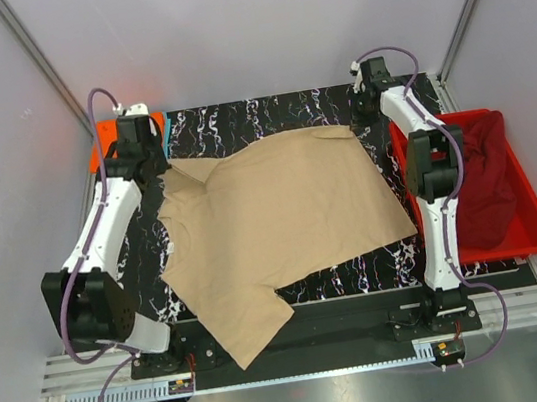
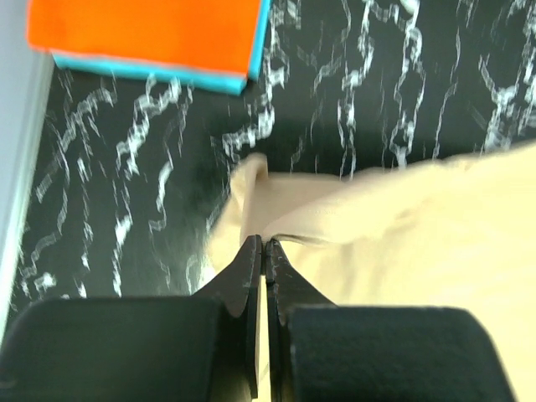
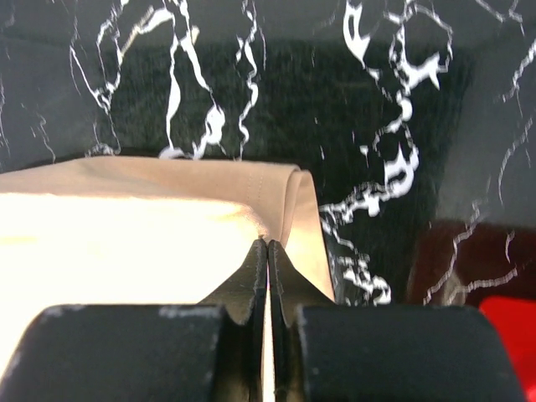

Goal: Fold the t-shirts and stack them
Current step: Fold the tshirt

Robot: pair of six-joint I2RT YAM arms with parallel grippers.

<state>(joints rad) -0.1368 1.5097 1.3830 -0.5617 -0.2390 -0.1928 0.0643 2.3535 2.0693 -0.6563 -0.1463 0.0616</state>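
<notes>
A large tan t-shirt (image 1: 280, 209) lies spread on the black marbled table (image 1: 265, 110), one sleeve hanging over the near edge. My left gripper (image 1: 160, 167) is at its far left corner. In the left wrist view the left gripper (image 2: 265, 243) is shut, with a bunched fold of the tan t-shirt (image 2: 402, 218) pinched at its tips. My right gripper (image 1: 360, 125) is at the far right corner. In the right wrist view the right gripper (image 3: 267, 243) is shut on the folded hem of the tan t-shirt (image 3: 126, 234). A folded orange t-shirt (image 2: 142, 29) lies on a light blue one (image 2: 167, 74) at the far left corner.
A red plastic bin (image 1: 535, 222) stands to the right of the table beside the right arm, with a crumpled maroon t-shirt (image 1: 483, 179) in it. The bin's red corner (image 3: 507, 322) shows in the right wrist view. White walls close in on both sides.
</notes>
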